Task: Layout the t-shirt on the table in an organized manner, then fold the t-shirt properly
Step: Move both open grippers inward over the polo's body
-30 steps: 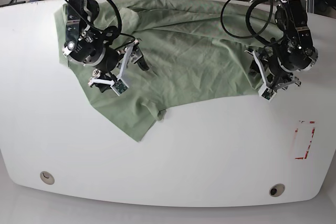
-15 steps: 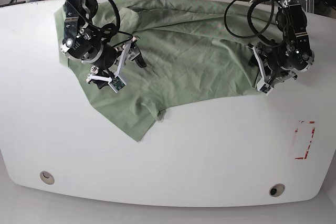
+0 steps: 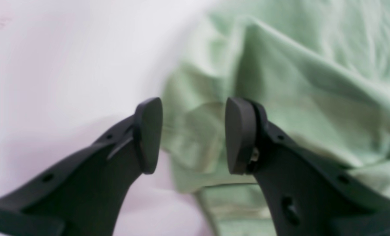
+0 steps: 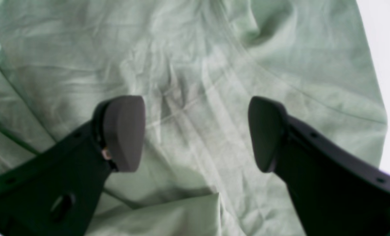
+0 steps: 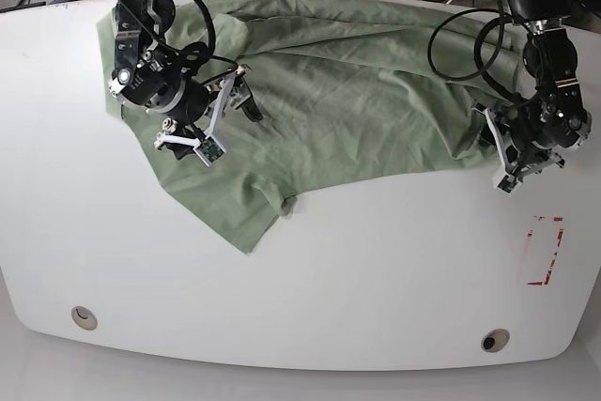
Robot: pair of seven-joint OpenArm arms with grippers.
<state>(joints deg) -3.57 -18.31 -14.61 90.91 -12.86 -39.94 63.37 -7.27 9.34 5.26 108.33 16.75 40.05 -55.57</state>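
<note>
The sage-green t-shirt (image 5: 347, 91) lies crumpled across the back half of the white table (image 5: 329, 279), one corner trailing toward the front left. My right gripper (image 5: 208, 127) hovers over the shirt's left part, open with nothing between its fingers; in the right wrist view it (image 4: 195, 132) stands above wrinkled fabric (image 4: 195, 49). Open as well, my left gripper (image 5: 505, 164) sits at the shirt's right edge. In the left wrist view its fingers (image 3: 195, 136) straddle a rumpled fabric edge (image 3: 313, 82) beside bare table (image 3: 67, 49).
A red tape rectangle (image 5: 545, 251) marks the table at the front right. Two round cable holes (image 5: 84, 316) (image 5: 495, 339) sit near the front edge. Black cables loop behind both arms at the table's back edge.
My left arm has swung right and slightly forward, from over the shirt's right part to its outer edge. The right arm has hardly shifted. The shirt's right edge has shifted outward to the right.
</note>
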